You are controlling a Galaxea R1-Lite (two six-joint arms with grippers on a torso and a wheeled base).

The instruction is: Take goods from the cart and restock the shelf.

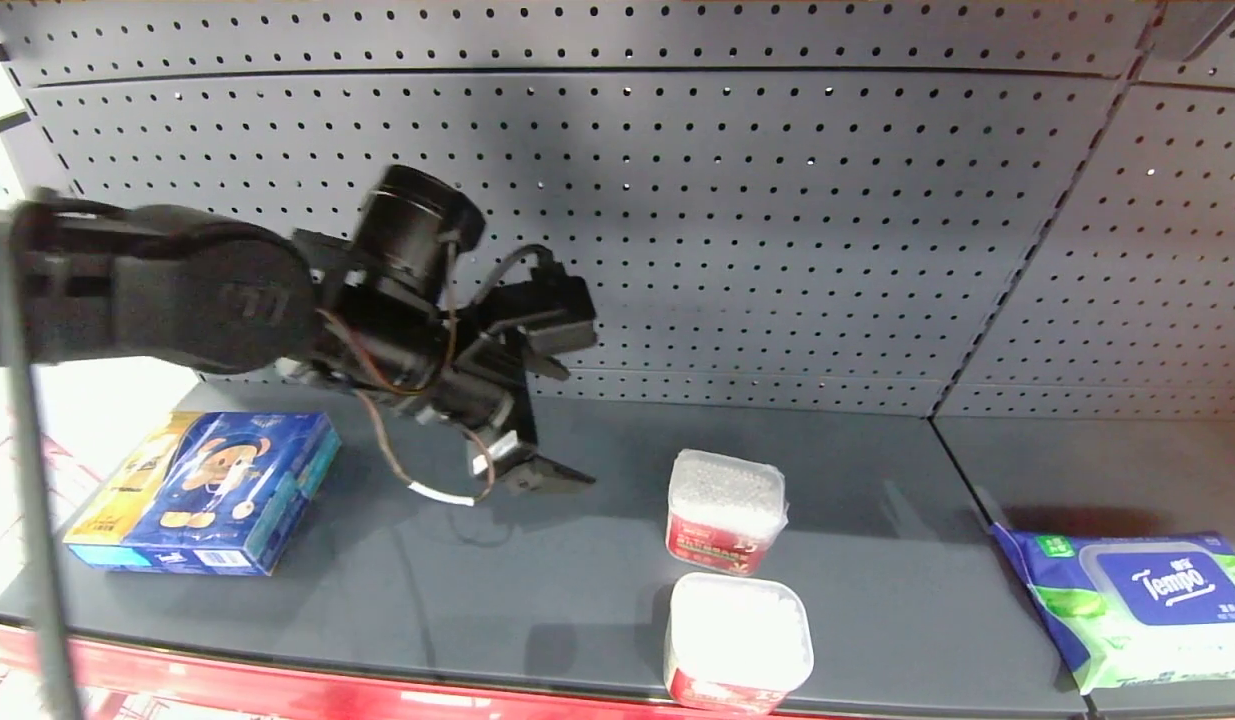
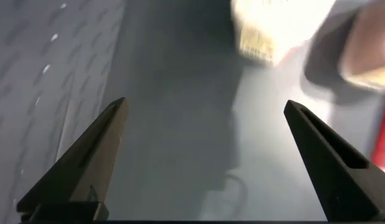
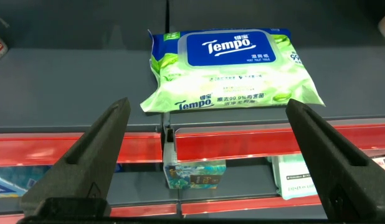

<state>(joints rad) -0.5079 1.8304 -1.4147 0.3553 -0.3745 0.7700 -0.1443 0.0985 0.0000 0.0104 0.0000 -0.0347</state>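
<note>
The left claw (image 2: 205, 106), fingers apart and empty, hangs over the dark grey shelf (image 1: 577, 580). A blue cardboard box (image 1: 207, 490) lies at its 9 o'clock, and two clear red-labelled plastic tubs (image 1: 725, 510) (image 1: 737, 640) at 4 o'clock. The right claw (image 3: 207, 106), likewise spread and empty, faces a green-and-blue wet-wipes pack (image 3: 230, 68) lying on the shelf.

Four goods on the shelf (image 1: 537, 590), in three kinds.
One blue box (image 1: 205, 492) lies at the left; two clear tubs of cotton swabs stand in the middle, a far tub (image 1: 725, 510) and a near tub (image 1: 737, 642); one pack of wet wipes (image 1: 1137, 605) lies at the right. Under the shelf's front edge sit one small teal box (image 3: 194, 172) and one white-and-green pack (image 3: 297, 177).
</note>
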